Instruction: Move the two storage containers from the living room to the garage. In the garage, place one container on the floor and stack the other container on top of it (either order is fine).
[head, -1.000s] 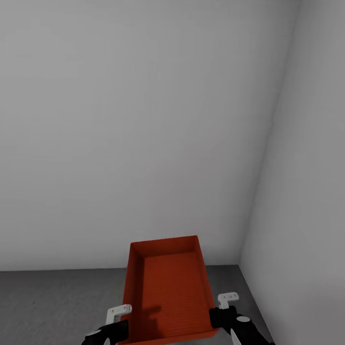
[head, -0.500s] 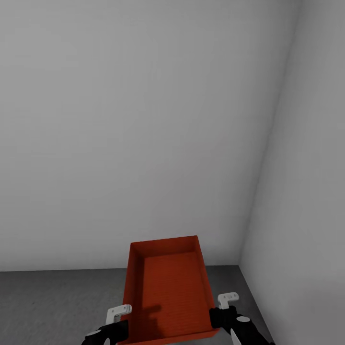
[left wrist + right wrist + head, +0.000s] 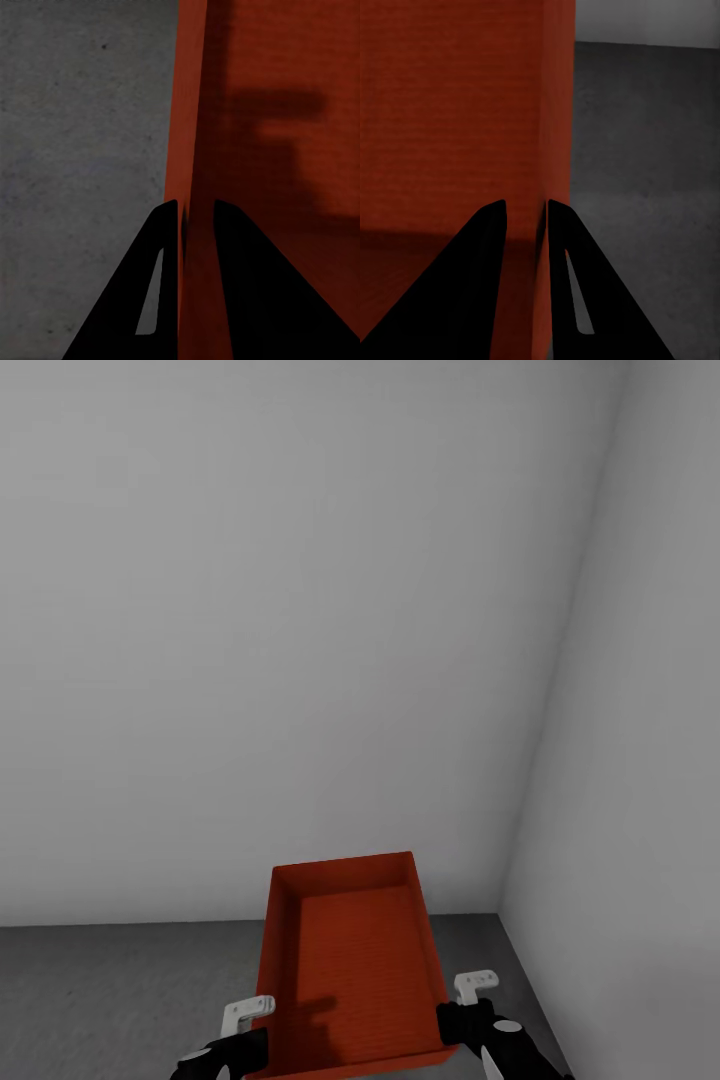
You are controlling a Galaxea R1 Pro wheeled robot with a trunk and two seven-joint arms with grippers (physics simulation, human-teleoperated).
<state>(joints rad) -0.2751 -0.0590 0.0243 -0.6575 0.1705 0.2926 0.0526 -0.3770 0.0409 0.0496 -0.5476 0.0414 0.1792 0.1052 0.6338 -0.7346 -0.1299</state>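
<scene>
Pointing lengthwise at wall [image 3: 300, 610], container [image 3: 355, 970] (upright)

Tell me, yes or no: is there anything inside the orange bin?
No. In the head view the orange bin shows only its bare ribbed bottom with a shadow across it.

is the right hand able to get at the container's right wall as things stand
Yes, it looks so: the right hand already straddles the right wall of the orange-red storage container, one finger on each side, with nothing in between. The left hand grips the opposite wall likewise.
</scene>
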